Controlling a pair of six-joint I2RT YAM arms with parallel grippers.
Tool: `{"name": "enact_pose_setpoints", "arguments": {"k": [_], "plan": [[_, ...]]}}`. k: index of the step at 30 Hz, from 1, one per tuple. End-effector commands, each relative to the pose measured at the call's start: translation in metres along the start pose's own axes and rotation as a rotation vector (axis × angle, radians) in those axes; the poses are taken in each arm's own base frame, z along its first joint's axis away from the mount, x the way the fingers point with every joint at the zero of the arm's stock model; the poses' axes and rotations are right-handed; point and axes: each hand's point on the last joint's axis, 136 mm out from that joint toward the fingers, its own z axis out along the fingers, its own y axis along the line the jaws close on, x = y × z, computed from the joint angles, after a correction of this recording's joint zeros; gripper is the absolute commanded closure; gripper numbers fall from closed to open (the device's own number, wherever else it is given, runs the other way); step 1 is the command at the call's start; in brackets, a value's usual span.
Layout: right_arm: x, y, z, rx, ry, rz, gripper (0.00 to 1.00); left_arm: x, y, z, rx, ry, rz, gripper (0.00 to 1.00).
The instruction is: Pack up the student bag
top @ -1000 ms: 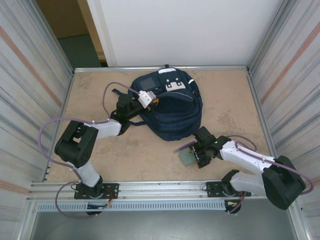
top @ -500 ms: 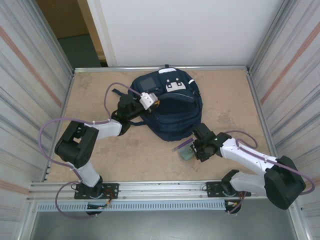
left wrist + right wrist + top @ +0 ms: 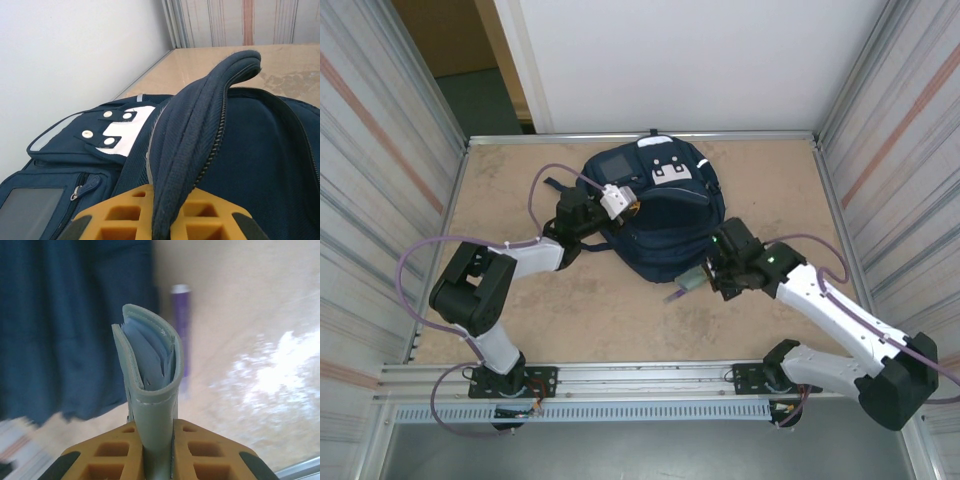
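The student bag lies at the middle back of the table, navy with white buckle patches. My left gripper is shut on the bag's zippered opening edge, and the fabric runs up between its yellow fingers. My right gripper sits at the bag's near right corner, shut on a small pale green notebook. In the right wrist view the notebook stands upright between the jaws, blue pages showing, with the bag to its left.
A purple pen lies on the table just below the notebook, and the right wrist view has it behind the notebook. Striped walls close in the left and right sides. A rail runs along the near edge.
My right gripper closed on the notebook, lifted it off the table and carried it up toward the bag's near corner. The left gripper kept its hold on the bag's edge.
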Motion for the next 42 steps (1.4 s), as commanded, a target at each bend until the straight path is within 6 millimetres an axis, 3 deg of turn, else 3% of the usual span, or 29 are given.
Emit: {"name": "enact_pose_setpoints", "arguments": {"k": [1,8,15,24,31,32,34,36,39,42], "plan": [[-0.009,0.034,-0.012,-0.079,-0.007,-0.013,0.83,-0.050,0.000,-0.001,0.032,-0.128,0.048,1.00],[-0.030,0.093,0.001,-0.221,0.024,0.038,0.82,-0.062,0.002,0.002,0.060,-0.124,-0.067,1.00],[-0.043,0.130,0.021,-0.278,0.026,0.082,0.81,-0.063,0.000,0.005,0.080,-0.131,-0.136,1.00],[-0.036,0.170,0.040,-0.335,0.088,0.103,0.80,-0.068,-0.004,0.005,0.097,-0.126,-0.132,1.00],[-0.040,0.184,0.060,-0.330,0.005,0.059,0.75,-0.070,-0.002,0.004,0.086,-0.125,-0.146,1.00],[-0.040,0.184,0.069,-0.322,-0.015,0.041,0.71,-0.072,-0.002,0.003,0.084,-0.129,-0.148,1.00],[-0.039,0.180,0.086,-0.283,-0.027,0.017,0.53,-0.073,-0.002,0.004,0.083,-0.132,-0.158,1.00],[-0.033,0.175,0.100,-0.265,-0.019,0.009,0.50,-0.073,0.000,0.003,0.074,-0.132,-0.170,1.00],[-0.030,0.168,0.102,-0.256,-0.019,-0.008,0.46,-0.070,0.000,0.003,0.066,-0.126,-0.179,1.00],[-0.035,0.160,0.088,-0.239,-0.050,-0.074,0.47,-0.066,-0.003,0.004,0.076,-0.120,-0.186,1.00]]}}
